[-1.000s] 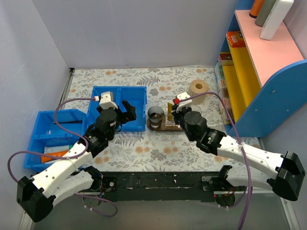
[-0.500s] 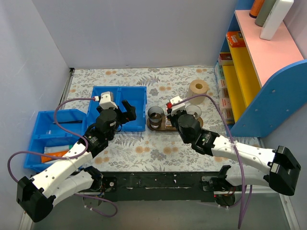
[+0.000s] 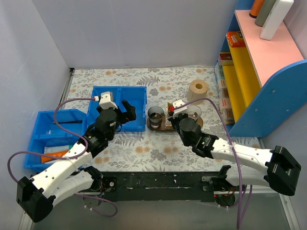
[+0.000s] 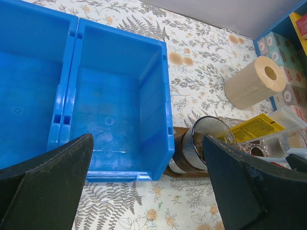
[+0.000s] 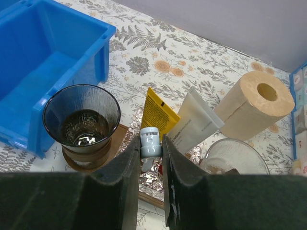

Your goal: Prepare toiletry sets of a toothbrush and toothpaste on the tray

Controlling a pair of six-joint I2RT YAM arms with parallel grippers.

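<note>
Right claw (image 5: 151,147) eased down a touch, clenched on pale grey piece (image 5: 150,141). Toothpaste (image 5: 158,115) stands on tray (image 5: 118,139), just right of dark cup (image 5: 81,120); looks placed. Left claw (image 4: 147,143) spread wide, left of cup.

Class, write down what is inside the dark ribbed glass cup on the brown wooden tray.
The dark ribbed glass cup holds nothing; its glossy bottom shows bare. Of the brown wooden tray, the part beneath its base is hidden.
</note>
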